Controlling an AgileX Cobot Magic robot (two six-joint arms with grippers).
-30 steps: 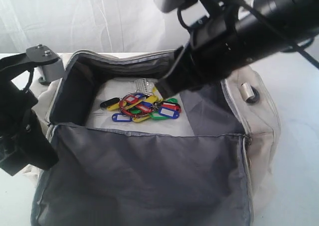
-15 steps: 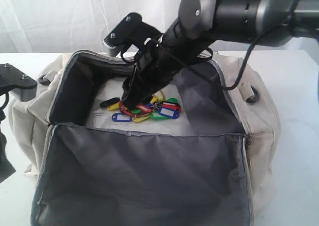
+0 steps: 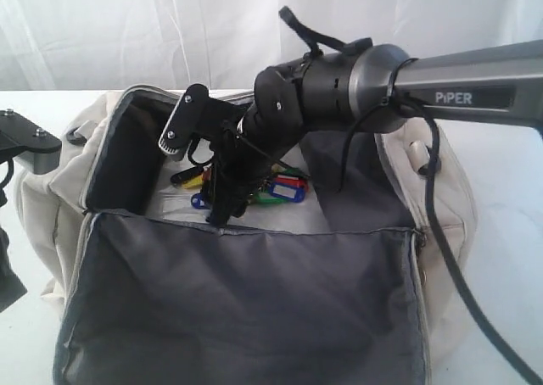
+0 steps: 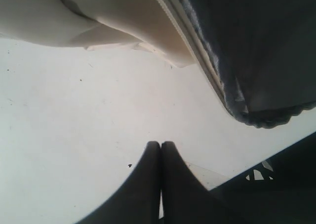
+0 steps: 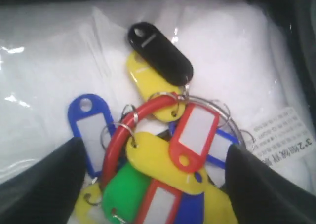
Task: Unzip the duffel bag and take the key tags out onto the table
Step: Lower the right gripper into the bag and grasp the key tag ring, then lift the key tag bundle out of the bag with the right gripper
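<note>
many glossy plastic tags in the unzipped bag

oblong, strung on metal rings and a red hoop, they lie on shiny white wrapping inside the cream fabric. right jaws stand wide either side of them; left jaws are pressed together above the white surface.

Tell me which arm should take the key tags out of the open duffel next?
Right, most likely. Its hand is open inside the duffel bag, straddling the key tags. The left hand is shut and sits outside the bag, over the table.
</note>
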